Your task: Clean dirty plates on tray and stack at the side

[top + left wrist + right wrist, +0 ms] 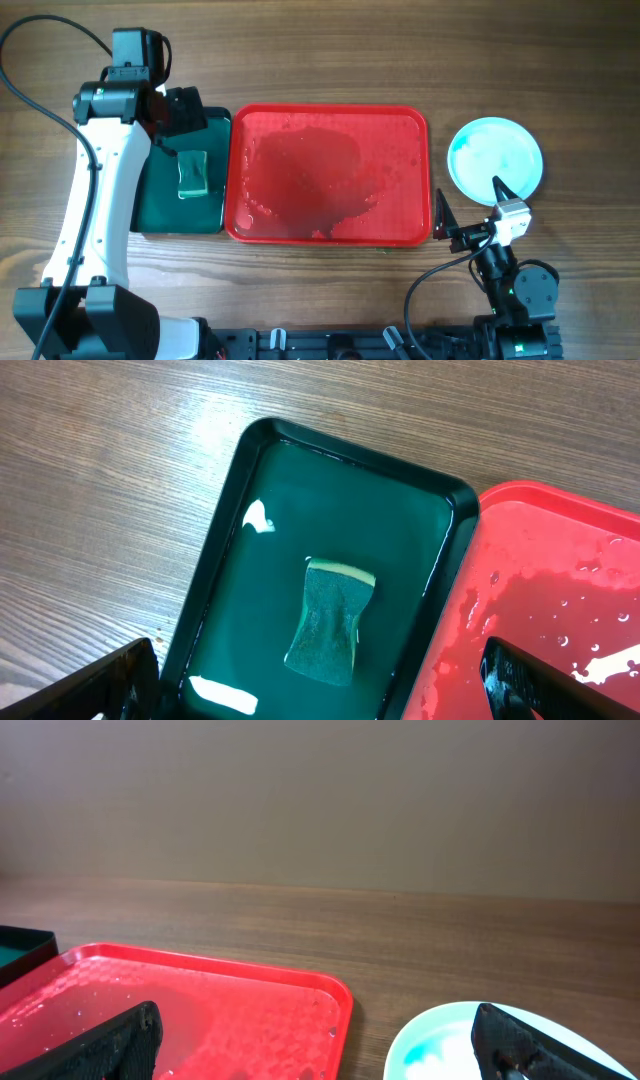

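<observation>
The red tray (330,175) sits mid-table, wet and holding no plates; it also shows in the left wrist view (560,610) and the right wrist view (200,1010). A pale aqua plate (495,158) lies on the table right of the tray, topmost of what may be a stack; it shows in the right wrist view (450,1045) too. No green smear is visible on it. My right gripper (470,210) is open and empty, between the tray's right edge and the plate's near rim. My left gripper (320,690) is open and empty above the dark green tray.
A narrow dark green tray (185,170) lies left of the red tray, wet, with a green sponge (193,173) in it, which also shows in the left wrist view (328,620). Bare wooden table lies around both trays.
</observation>
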`<state>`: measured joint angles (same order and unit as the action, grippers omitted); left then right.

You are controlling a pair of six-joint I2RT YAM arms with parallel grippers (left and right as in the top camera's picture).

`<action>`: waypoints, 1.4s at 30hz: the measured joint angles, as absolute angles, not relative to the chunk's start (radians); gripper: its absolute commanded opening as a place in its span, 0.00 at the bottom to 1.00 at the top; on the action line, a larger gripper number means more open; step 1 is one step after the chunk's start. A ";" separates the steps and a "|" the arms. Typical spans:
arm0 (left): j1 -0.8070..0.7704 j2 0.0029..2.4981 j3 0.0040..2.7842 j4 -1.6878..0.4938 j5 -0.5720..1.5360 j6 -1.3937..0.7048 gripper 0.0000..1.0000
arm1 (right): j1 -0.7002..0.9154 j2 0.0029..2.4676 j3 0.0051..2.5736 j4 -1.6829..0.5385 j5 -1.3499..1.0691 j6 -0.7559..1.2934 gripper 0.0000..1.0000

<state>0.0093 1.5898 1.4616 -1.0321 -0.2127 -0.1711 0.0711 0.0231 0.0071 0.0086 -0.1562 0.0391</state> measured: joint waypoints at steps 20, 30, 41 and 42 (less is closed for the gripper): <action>-0.033 0.474 0.555 -0.266 -0.087 -0.181 1.00 | 0.071 0.031 0.007 0.008 -0.156 0.039 1.00; -0.033 0.128 0.114 -0.029 -0.068 -0.186 1.00 | 0.071 0.034 0.007 0.008 -0.156 0.039 1.00; -0.033 0.014 0.017 -0.068 -0.060 -0.186 1.00 | 0.071 0.034 0.007 0.008 -0.156 0.039 1.00; -0.033 0.014 0.015 -0.072 -0.060 -0.186 1.00 | 0.071 0.034 0.007 0.008 -0.156 0.039 1.00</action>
<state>-0.0326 0.0139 0.0147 -0.0719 -0.0601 -0.1856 0.0711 0.0338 0.0067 0.0082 -0.1562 0.0391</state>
